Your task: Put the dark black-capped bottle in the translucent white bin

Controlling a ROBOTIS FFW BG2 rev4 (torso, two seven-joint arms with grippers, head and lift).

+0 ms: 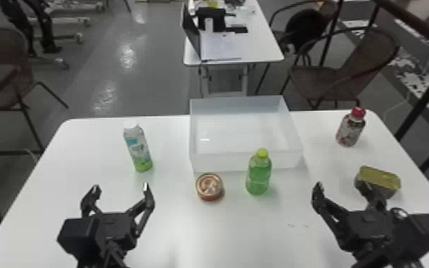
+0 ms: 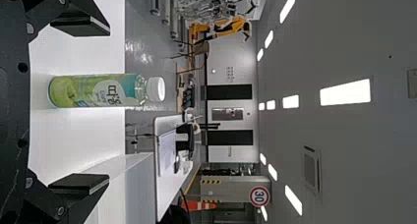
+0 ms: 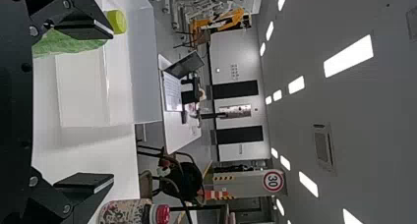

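Bottle (image 1: 348, 132) with a red cap (image 1: 358, 112) and a dark, mottled body stood upright in our head view, on the white table (image 1: 246, 235) to the right of the translucent white bin (image 1: 224, 162) and apart from it. There we saw the left gripper (image 1: 121, 187) and the right gripper (image 1: 341, 187), both with fingers spread. In the left wrist view we made out a white-capped drink (image 2: 93, 90) past the parted fingers. The right wrist view gave us the bottle's speckled brown-and-pale wrap (image 3: 120, 211) below its red top.
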